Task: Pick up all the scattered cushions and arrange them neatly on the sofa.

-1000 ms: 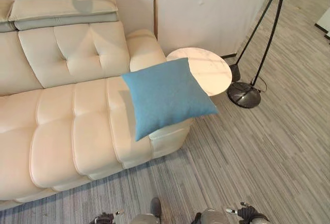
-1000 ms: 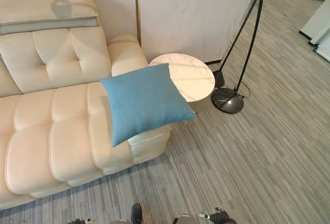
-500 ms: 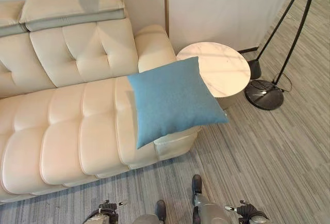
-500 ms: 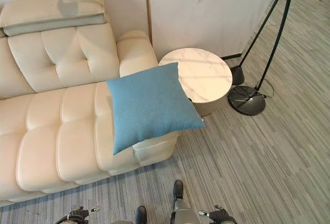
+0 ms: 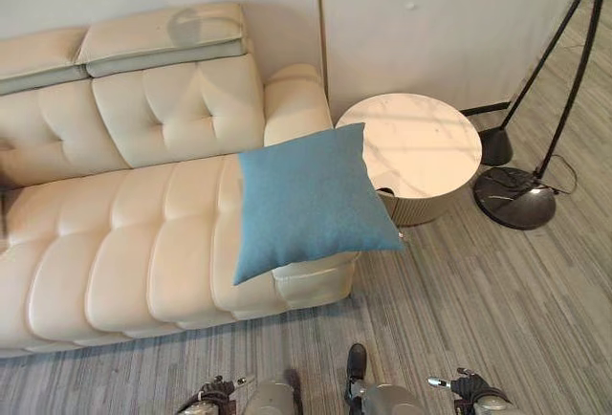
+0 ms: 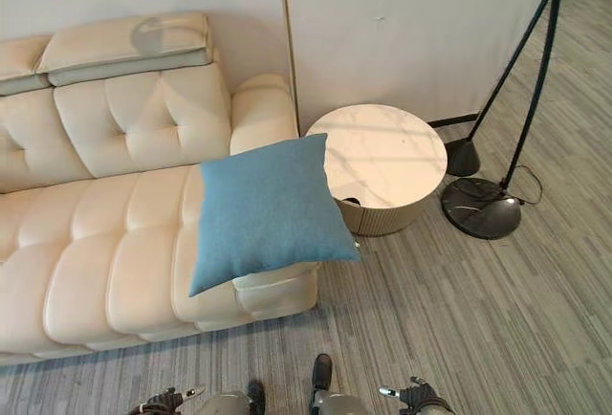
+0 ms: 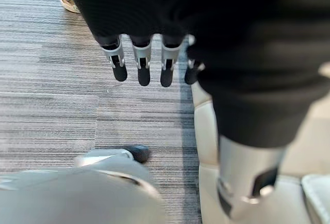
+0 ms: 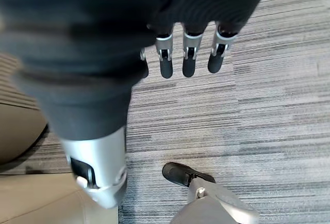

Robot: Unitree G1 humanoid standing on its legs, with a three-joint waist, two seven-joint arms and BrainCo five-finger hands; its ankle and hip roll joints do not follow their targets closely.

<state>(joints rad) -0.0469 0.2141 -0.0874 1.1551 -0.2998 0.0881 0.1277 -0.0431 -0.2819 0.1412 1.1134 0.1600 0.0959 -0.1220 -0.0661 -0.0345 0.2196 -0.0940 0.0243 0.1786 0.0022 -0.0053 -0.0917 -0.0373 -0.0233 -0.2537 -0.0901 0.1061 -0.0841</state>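
Note:
A blue square cushion (image 5: 311,200) lies tilted on the right end of the cream tufted sofa (image 5: 124,262). Its lower right corner hangs past the seat edge toward the floor. My left hand (image 5: 206,398) and right hand (image 5: 475,391) hang low at the near edge of the eye views, well short of the sofa. In the left wrist view the left hand's fingers (image 7: 143,69) are straight over the carpet and hold nothing. The right hand's fingers (image 8: 188,61) are likewise straight and empty above the floor.
A round marble-topped side table (image 5: 411,152) stands right beside the sofa's arm. A black floor lamp with a round base (image 5: 516,197) stands to its right. A pale wall runs behind. Striped grey carpet (image 5: 497,310) lies between me and the sofa.
The whole picture has shifted, so the camera has moved; more of the sofa's left part shows now. The cushion lies as before. Both hands stay low.

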